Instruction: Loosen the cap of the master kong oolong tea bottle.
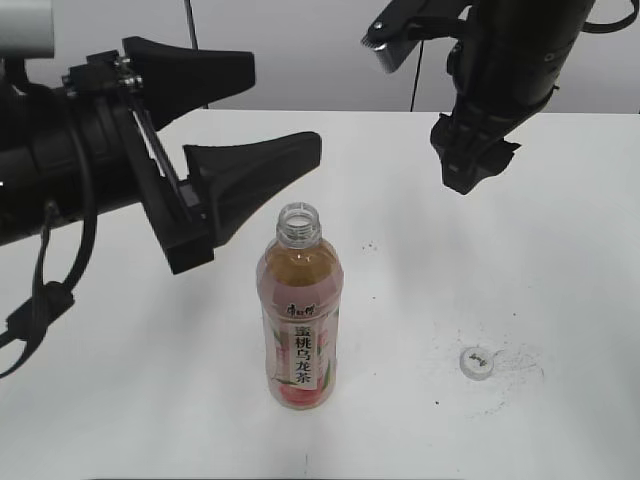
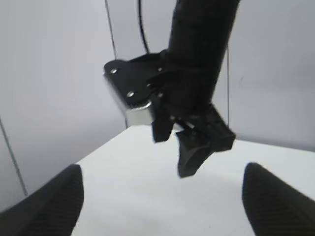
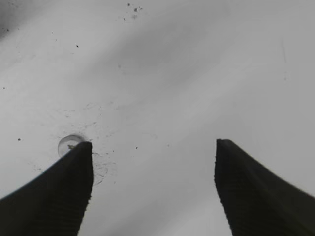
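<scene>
Bottle [image 1: 300, 320] x1 upright, uncapped; cap [image 1: 477, 362] x1 on table [image 1: 520, 260]; both hands [image 1: 255, 120] [image 3: 152, 191] spread.

One master kong oolong tea bottle [image 1: 299, 318], upright, neck open, just below and right of left gripper [image 1: 250, 120]. One cap [image 1: 477, 362], off bottle, flat on table [image 1: 520, 250], below right gripper [image 1: 470, 165]. Two grippers, both with jaws spread, both holding nothing. One table.

Clear bottle [image 1: 299, 320] of amber tea, pink peach label with white strip of black characters. White-grey cap [image 1: 477, 361] on white, dark-speckled table [image 1: 500, 200]. Black grippers.
</scene>
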`<action>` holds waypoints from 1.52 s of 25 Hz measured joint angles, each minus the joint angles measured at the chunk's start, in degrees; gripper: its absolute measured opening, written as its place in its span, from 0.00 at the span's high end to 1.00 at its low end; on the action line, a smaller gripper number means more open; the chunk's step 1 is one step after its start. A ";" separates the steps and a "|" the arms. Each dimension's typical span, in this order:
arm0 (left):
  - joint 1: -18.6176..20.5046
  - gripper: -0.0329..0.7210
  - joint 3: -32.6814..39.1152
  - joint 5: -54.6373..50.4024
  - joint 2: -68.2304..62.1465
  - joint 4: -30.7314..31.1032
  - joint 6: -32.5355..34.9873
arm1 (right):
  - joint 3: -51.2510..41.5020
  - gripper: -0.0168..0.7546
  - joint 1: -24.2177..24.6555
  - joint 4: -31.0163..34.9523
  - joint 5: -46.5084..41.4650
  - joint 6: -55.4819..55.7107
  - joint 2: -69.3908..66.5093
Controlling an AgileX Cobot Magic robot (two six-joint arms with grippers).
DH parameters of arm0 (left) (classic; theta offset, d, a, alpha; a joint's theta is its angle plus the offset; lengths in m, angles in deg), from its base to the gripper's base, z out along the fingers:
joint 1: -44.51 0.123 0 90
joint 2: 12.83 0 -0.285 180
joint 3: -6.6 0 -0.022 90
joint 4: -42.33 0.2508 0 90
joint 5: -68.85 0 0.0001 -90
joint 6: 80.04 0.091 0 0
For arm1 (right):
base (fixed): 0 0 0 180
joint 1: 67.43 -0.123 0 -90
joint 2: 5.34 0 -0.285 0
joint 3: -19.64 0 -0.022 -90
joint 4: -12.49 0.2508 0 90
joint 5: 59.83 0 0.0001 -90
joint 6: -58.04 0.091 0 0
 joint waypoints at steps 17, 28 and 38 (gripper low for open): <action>0.00 0.18 0.06 -79.04 38.31 -20.73 -7.82 | -5.73 0.23 0.00 -0.34 -3.73 15.18 20.84; 0.00 0.18 -1.94 -112.66 60.82 -44.95 19.04 | -28.57 0.23 0.00 3.97 -3.97 22.54 48.72; 0.00 0.20 -1.82 -112.92 62.18 -44.10 28.57 | -49.01 0.23 0.00 4.04 -3.73 25.76 80.02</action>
